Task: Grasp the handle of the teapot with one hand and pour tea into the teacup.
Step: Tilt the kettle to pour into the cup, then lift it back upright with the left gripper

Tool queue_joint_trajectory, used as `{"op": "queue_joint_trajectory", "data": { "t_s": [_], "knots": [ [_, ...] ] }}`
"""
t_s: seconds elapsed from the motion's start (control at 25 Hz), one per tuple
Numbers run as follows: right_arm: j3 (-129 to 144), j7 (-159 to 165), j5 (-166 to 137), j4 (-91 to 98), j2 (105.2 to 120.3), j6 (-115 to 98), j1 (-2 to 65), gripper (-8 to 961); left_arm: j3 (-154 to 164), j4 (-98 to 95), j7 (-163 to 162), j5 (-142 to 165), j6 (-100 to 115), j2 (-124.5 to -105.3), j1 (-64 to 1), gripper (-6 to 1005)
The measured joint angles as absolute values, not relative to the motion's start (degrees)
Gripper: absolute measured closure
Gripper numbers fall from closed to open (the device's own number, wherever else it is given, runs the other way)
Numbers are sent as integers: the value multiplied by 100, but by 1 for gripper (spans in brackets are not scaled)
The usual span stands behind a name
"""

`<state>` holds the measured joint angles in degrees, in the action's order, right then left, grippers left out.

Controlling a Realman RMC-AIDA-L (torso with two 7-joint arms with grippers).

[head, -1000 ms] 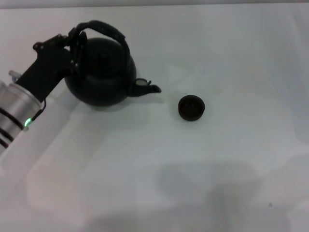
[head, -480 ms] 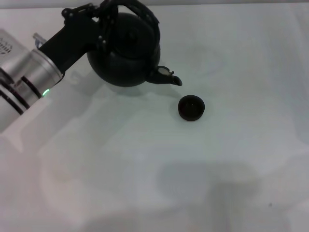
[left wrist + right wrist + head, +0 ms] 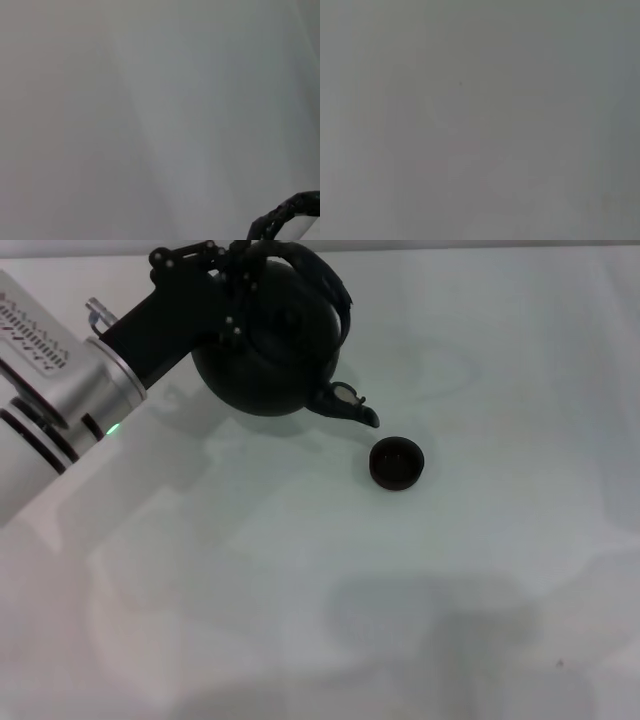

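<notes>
The black teapot point(image 3: 268, 345) hangs in the air at the back left of the head view, tilted with its spout point(image 3: 352, 408) pointing down and right. The spout tip is just up and left of the small dark teacup point(image 3: 397, 462), which stands on the white table. My left gripper point(image 3: 240, 265) is shut on the black arched handle point(image 3: 325, 280) at the pot's top. A bit of the handle point(image 3: 287, 214) shows in the left wrist view. My right gripper is out of view.
The white table point(image 3: 400, 600) spreads all around the cup. A soft shadow lies on it toward the front. The right wrist view shows only plain grey surface.
The left arm has lifted the teapot off the table and carried it right toward the cup. Its spout now dips lower and sits closer to the cup. The cup has not moved.
</notes>
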<state>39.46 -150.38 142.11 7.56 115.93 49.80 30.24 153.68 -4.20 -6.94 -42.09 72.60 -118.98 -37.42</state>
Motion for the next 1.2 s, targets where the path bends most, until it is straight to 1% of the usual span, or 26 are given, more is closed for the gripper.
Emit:
{"op": "queue_joint_trajectory", "data": {
  "t_s": [1.2],
  "knots": [
    [3937,-14801,14212,738,11602,4982,3051,111,15357,-650,97,-4015,6899,-11910,-3862,869]
  ]
}}
